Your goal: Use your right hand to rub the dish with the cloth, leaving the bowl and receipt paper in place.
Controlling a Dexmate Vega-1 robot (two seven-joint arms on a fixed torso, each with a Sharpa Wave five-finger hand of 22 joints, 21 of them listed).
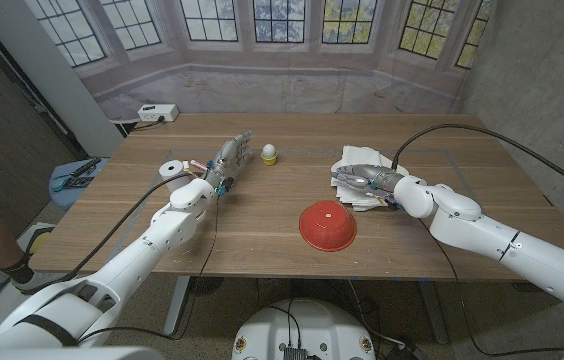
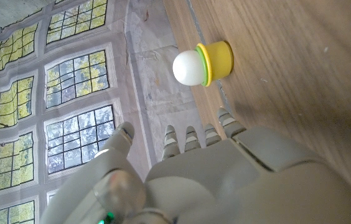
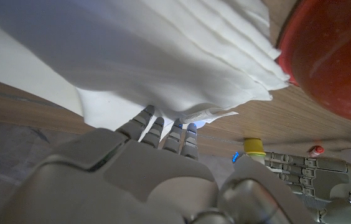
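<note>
cloth (image 1: 364,172): white, bunched on the counter (image 1: 262,230) right-rear, dish beneath not discernible | right robot hand (image 1: 370,181): laid on cloth, grasp cannot be told | rubbing should be kept short, clear of red bowl (image 1: 327,225) | left robot hand (image 1: 227,160): apart, idle.

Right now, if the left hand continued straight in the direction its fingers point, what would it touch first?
That can't be told for certain; whether the small yellow cup with a white ball lies exactly on that line is unclear.
</note>
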